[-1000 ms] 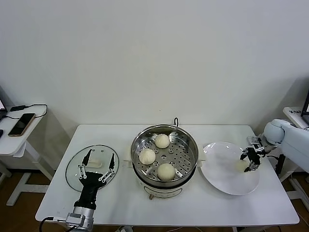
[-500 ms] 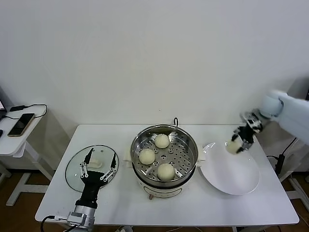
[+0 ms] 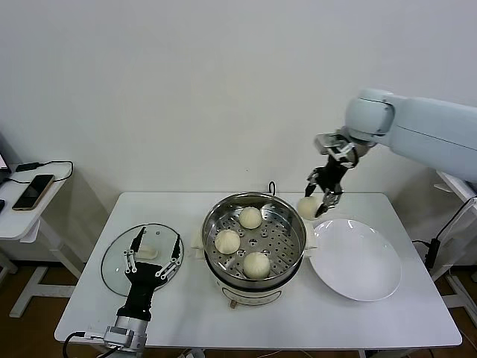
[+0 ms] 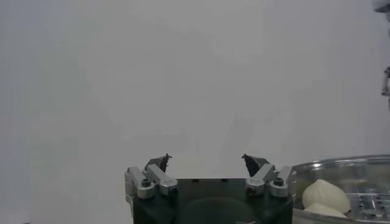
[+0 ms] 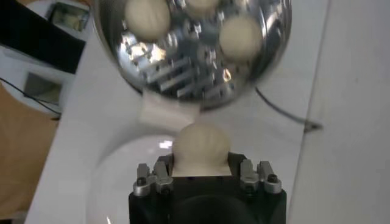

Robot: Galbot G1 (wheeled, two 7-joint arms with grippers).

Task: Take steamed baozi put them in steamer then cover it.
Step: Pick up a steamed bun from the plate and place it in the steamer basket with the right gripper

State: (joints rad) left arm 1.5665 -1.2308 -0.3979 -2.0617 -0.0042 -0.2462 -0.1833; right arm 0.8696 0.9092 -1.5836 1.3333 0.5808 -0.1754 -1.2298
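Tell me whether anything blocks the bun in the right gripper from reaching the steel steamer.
Nothing visible does. The right gripper holds the cream-white bun beside the shiny steel steamer, above its rim; the pot is uncovered, with bare perforated tray beside three buns.

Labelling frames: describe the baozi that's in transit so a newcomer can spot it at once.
Start at the shiny steamer mid-table, with the white plate on its right. Above the gap between them, the right gripper holds a cream-white baozi in the air. The other three baozi sit on the steamer's perforated tray.
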